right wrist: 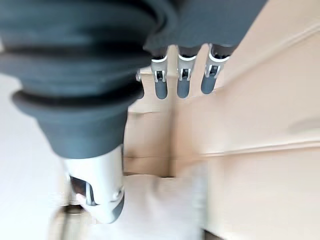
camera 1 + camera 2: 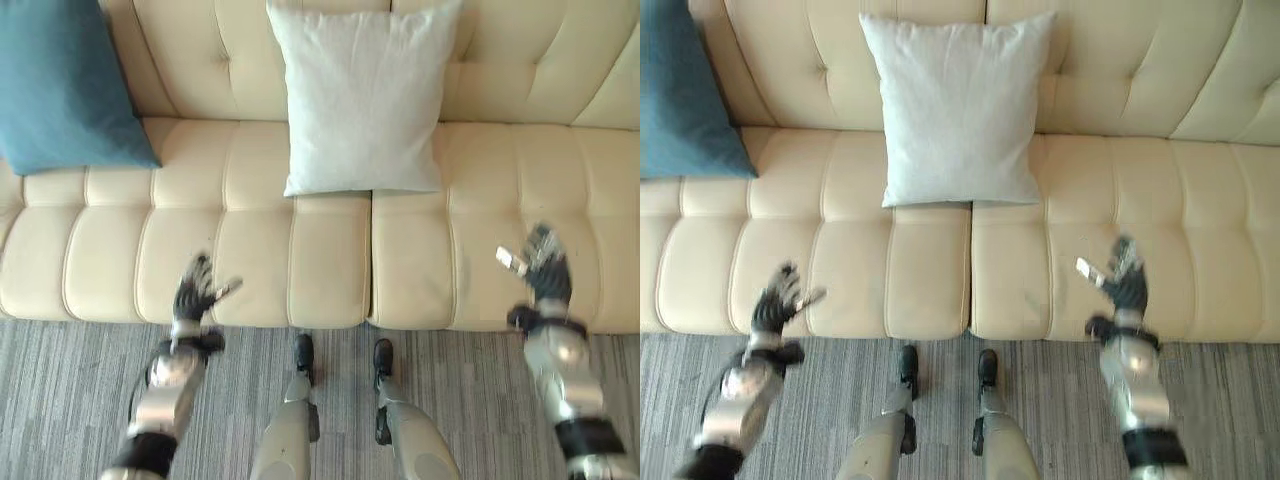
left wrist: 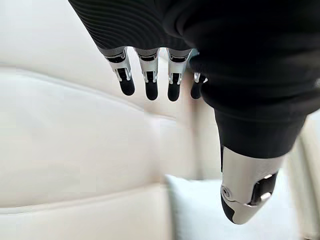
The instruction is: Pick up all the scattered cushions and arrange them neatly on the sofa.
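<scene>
A white cushion leans upright against the backrest in the middle of the cream sofa. A blue cushion rests at the sofa's far left, partly cut off by the view's edge. My left hand hovers over the front edge of the seat at the left, fingers straight and holding nothing. Over the seat's front edge at the right is my right hand, open and empty as well. In the left wrist view the fingers point toward the seat with the white cushion beyond.
Grey striped carpet lies in front of the sofa. The seat cushions between the two hands and to the right of the white cushion are bare.
</scene>
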